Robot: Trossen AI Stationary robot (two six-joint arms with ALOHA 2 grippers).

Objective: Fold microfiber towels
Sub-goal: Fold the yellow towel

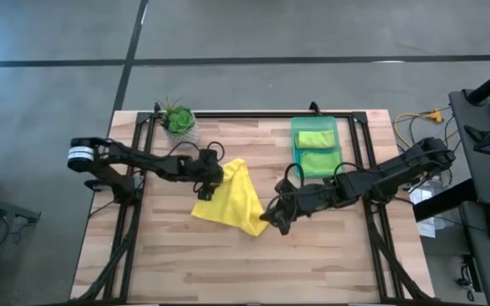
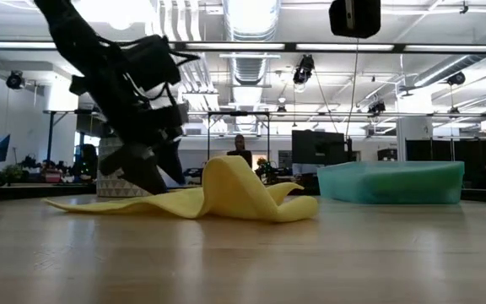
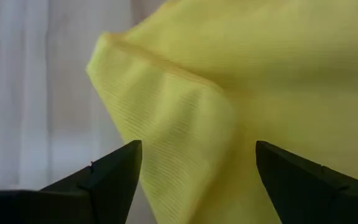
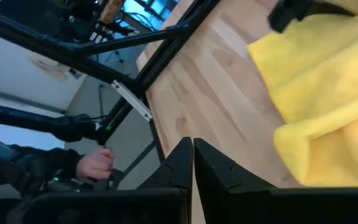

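The left gripper (image 3: pixel 194 177) stands wide open at the left edge of the yellow towel (image 1: pixel 230 197), its two dark fingers (image 3: pixel 107 180) spread to either side of a raised fold of the cloth without pinching it; in the low view the same gripper (image 2: pixel 146 173) hangs just above the table (image 1: pixel 228 263) with the towel's flat edge running under it. The right gripper (image 1: pixel 276 223) is closed tight with nothing between its fingers (image 4: pixel 180 165), held well above the table near the towel's lower right corner. The yellow towel lies rumpled near the middle of the table, one part humped up and the rest spread flat. Toward the far edge, right of centre, a translucent green bin (image 1: pixel 315 146) holds two folded lime green towels (image 1: pixel 316 160). A small potted plant (image 1: pixel 178 118) stands near the far left corner. In the right wrist view a person's hand (image 4: pixel 95 165) shows beyond the table's edge.
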